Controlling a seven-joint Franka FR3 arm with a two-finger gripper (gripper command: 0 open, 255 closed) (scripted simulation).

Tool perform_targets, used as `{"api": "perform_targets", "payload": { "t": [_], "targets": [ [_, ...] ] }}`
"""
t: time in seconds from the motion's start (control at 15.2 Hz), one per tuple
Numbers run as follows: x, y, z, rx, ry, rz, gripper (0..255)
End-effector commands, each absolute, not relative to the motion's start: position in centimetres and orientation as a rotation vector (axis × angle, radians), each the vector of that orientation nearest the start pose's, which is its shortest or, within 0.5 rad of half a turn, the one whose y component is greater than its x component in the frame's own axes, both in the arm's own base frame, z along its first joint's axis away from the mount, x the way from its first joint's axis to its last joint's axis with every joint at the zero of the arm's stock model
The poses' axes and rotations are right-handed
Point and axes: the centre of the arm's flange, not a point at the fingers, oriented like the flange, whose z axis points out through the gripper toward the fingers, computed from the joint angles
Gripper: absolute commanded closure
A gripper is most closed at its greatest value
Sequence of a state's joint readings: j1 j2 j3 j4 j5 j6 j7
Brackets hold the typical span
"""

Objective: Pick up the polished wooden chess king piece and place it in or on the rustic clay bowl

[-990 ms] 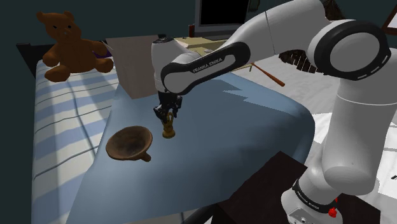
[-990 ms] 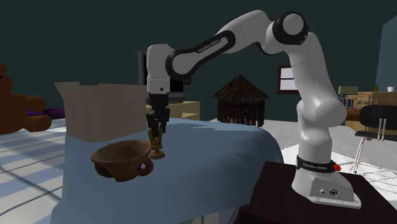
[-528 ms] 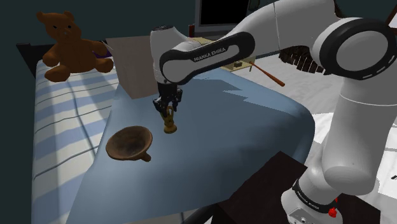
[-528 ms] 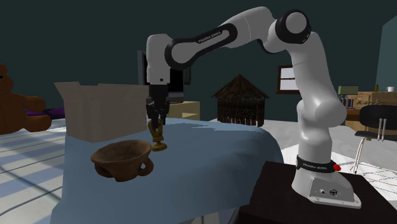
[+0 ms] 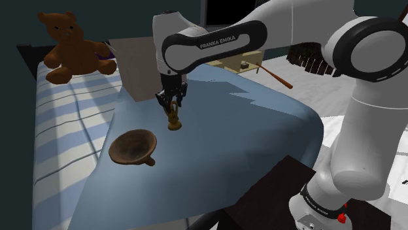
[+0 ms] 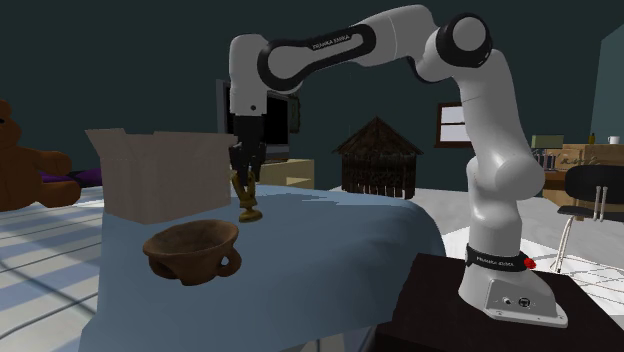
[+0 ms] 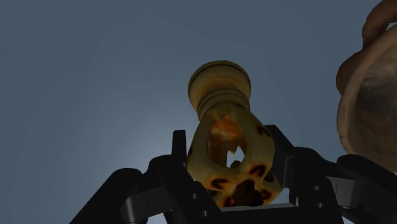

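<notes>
A: How's the claw?
B: I see my gripper [image 5: 171, 104] clamped on the king's [image 5: 174, 121] top.
A: Where's that?
B: Over the bed's [image 5: 261, 131] middle, near the bowl [image 5: 133, 146], not touching it.

Shoulder view: the bowl [image 5: 133, 147] is seen from high up, looking down. Second exterior view: taken low, nearly level with the bowl, close by. Wrist view: taken just beside the bowl. The bowl is shared throughout.
</notes>
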State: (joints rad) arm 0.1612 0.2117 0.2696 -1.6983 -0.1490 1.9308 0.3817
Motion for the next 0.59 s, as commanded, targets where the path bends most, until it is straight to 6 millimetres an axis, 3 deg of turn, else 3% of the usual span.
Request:
{"api": "perform_targets", "payload": {
  "t": [0.0,0.53],
  "targets": [
    [57.7,24.2,48.6,-3.203,-0.149,-0.096,255],
    [57.7,24.2,52.8,-3.203,-0.149,-0.096,255]
  ]
}}
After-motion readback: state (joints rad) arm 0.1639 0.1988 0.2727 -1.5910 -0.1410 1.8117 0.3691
